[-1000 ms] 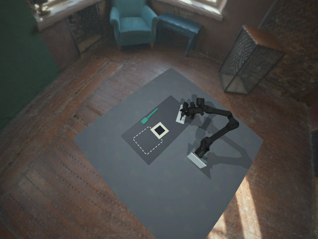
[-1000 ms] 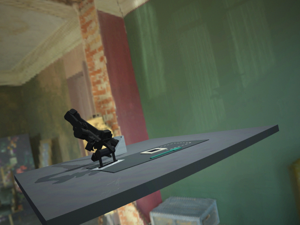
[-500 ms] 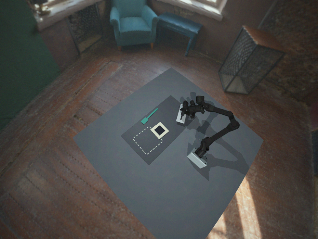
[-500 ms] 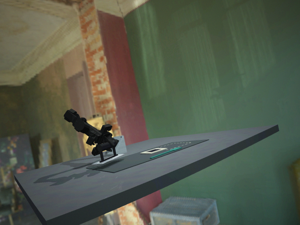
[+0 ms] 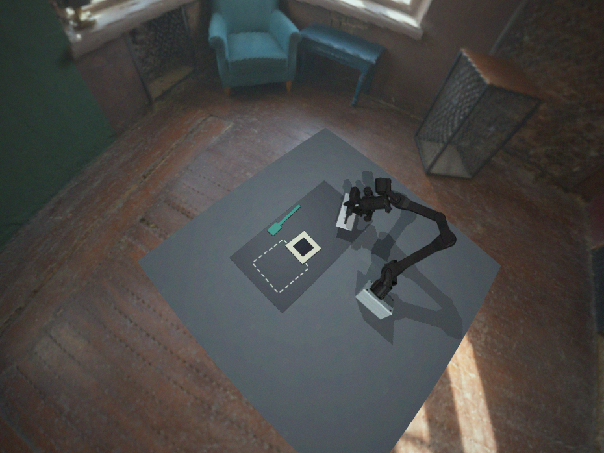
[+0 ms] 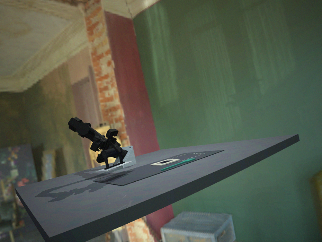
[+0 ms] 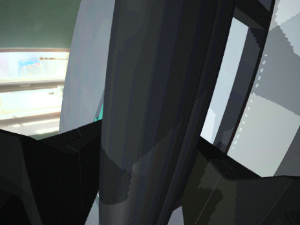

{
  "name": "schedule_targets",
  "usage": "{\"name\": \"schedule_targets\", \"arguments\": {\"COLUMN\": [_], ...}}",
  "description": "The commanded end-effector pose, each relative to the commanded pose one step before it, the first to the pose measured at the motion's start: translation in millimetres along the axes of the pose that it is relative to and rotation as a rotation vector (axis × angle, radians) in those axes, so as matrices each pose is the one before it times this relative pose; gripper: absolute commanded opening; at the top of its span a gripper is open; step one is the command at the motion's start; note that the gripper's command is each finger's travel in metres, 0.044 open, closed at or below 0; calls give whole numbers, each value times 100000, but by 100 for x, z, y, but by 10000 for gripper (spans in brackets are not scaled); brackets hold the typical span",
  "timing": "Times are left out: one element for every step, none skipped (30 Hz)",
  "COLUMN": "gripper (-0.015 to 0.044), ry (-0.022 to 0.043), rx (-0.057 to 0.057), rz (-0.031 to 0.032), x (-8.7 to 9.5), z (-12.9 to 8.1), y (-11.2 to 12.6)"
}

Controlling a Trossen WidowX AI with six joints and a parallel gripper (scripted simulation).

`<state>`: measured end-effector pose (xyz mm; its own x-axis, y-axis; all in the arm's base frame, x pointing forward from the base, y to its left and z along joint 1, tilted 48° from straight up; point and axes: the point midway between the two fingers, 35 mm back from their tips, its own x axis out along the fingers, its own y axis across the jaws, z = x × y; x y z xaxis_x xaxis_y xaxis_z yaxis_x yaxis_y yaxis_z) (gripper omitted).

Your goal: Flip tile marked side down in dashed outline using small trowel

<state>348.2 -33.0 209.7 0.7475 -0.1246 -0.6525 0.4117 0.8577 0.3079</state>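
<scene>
The green spatula (image 5: 282,220) (image 6: 178,164) lies flat on the dark mat (image 5: 312,204) (image 6: 122,179), apart from my gripper. The cream tile (image 5: 302,246) (image 6: 164,162) lies with its dark marked square up, just outside the right edge of the dashed outline (image 5: 265,278). My gripper (image 5: 349,209) (image 6: 110,155) (image 7: 149,127) is at the mat's right end, shut on the trowel's dark round bar (image 7: 160,92). The bar sits on two thin legs over a small white plate (image 5: 343,221) (image 6: 114,165). It fills the wrist view, where only a teal sliver of the spatula (image 7: 103,111) shows.
The grey table (image 5: 292,380) (image 6: 104,208) carries the mat and the arm's white base (image 5: 375,302) to the right. On the floor around it stand a wire cage (image 5: 473,117), a blue armchair (image 5: 253,43) and a blue side table (image 5: 341,48).
</scene>
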Motion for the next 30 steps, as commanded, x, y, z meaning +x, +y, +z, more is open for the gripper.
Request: {"name": "schedule_targets", "arguments": {"gripper": [0,0,0,0,0,0,0,0,0,0,0,0,0,0,0,0,0,0,0,0,0,0,0,0,0,0,0,0,0,0], "ry": [-1474,-159,-478,-803,-991,-1002,-1013,-1022,-1031,-1040,-1047,-1054,-1061,-1068,-1073,-1078,-1083,-1087,-1090,-1093,-1096,-1095,-1098,-1099,-1100,-1100,-1099,-1098,-1096,-1094], "rx": [350,42,128,223,287,305,322,339,356,374,392,410,428,446,464,483,501,520,539,558,576,590,611,632,651,670,689,708,727,746], "rz": [1376,-71,-211,-341,-400,-382,-364,-346,-328,-310,-292,-274,-256,-239,-222,-204,-188,-171,-154,-138,-122,-107,-92,-76,-61,-46,-32,-18,-5,9], "x": [-457,61,181,296,350,337,324,311,297,283,269,255,240,226,211,196,181,166,150,135,120,105,90,74,59,44,30,15,0,-14], "z": [458,-22,-69,-120,-157,-168,-178,-188,-198,-207,-217,-225,-233,-241,-248,-255,-262,-267,-273,-277,-282,-286,-289,-291,-293,-295,-295,-295,-295,-294], "y": [402,20,61,103,128,130,132,133,133,133,133,132,130,128,125,122,119,115,111,106,101,95,89,83,76,69,62,55,47,39]}}
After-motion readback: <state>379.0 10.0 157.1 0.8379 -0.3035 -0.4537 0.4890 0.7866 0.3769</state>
